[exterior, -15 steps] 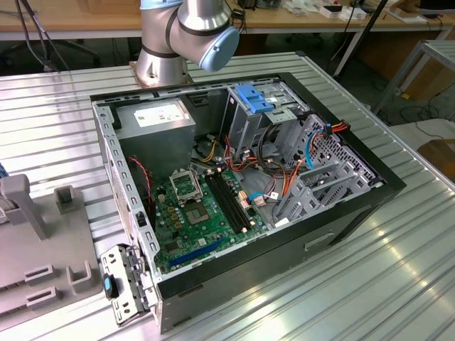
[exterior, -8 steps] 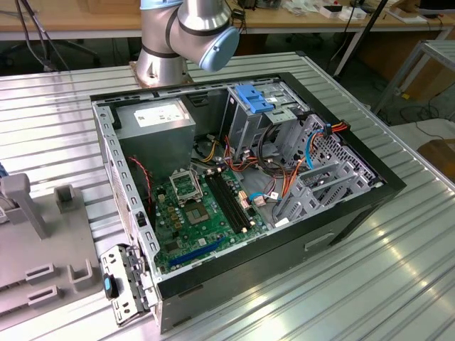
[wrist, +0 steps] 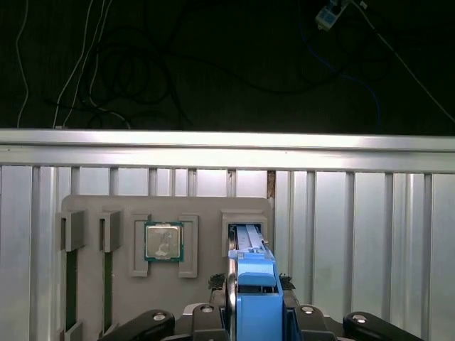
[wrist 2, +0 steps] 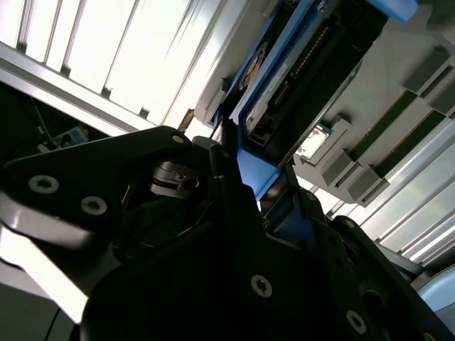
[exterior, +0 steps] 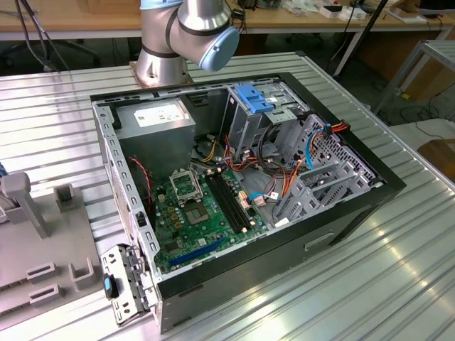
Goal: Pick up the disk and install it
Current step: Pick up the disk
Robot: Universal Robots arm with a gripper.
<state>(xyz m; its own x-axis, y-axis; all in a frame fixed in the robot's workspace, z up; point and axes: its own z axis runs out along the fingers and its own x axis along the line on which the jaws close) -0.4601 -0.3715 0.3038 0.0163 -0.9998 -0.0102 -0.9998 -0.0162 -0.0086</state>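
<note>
In the first wrist view the disk [wrist: 254, 280] stands on edge in a slot of the grey fixture tray [wrist: 206, 206], with its light-blue carrier end towards the camera. My gripper [wrist: 256, 295] straddles that blue end, and its black fingers [wrist: 229, 298] press against both sides, so it is shut on the disk. The second wrist view shows the same hold from close up: the disk [wrist 2: 284, 78] runs away from the gripper [wrist 2: 252, 177] into its slot.
A processor chip [wrist: 163, 241] and memory sticks [wrist: 71, 284] sit in other slots of the tray. The open computer case [exterior: 242, 192] lies on the slatted metal table [exterior: 370, 284], with a drive cage [exterior: 263, 128], a blue bracket [exterior: 252, 97] and a power supply [exterior: 153, 121]. The arm's base [exterior: 178, 35] stands behind it.
</note>
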